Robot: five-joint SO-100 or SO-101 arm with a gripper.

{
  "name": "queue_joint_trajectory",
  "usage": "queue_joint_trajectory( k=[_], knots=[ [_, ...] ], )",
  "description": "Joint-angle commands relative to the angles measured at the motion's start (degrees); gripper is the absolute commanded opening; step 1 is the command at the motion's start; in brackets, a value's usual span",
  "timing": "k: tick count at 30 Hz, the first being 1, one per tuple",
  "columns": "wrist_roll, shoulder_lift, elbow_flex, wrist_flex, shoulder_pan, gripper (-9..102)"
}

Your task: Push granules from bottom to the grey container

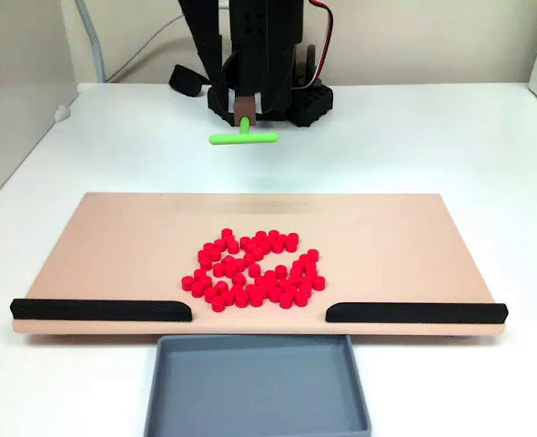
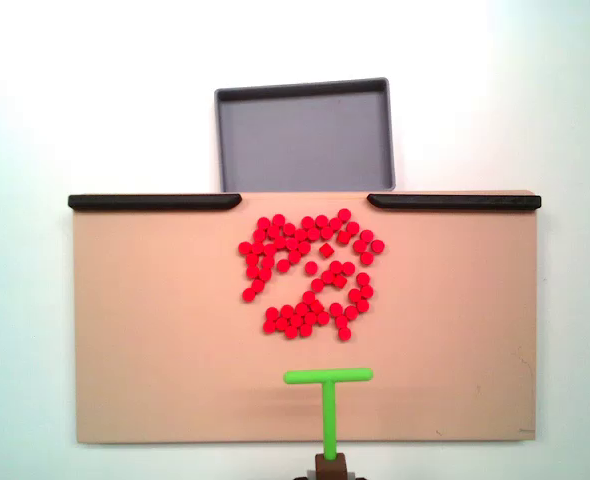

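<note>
The granules lie as a loose red cluster in the middle of the beige board. The grey container sits empty against the board's edge, at the gap between two black strips. My gripper is on the opposite side of the board, shut on the stem of a green T-shaped stick. The stick's crossbar faces the granules with a clear gap between them and appears lifted off the board.
Two black strips line the board's container-side edge, leaving a central opening. The arm's black base stands on the white table behind the board. A white wall and cables are at the back.
</note>
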Motion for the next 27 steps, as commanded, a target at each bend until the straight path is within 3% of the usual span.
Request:
queue_joint_trajectory(
  k=[1, 27],
  knots=[
    [12.8, -21.0, -15.1, -0.1, -7.3, 0],
    [11.2, -19.8, -14.6, 0.4, -6.3, 0]
  ],
)
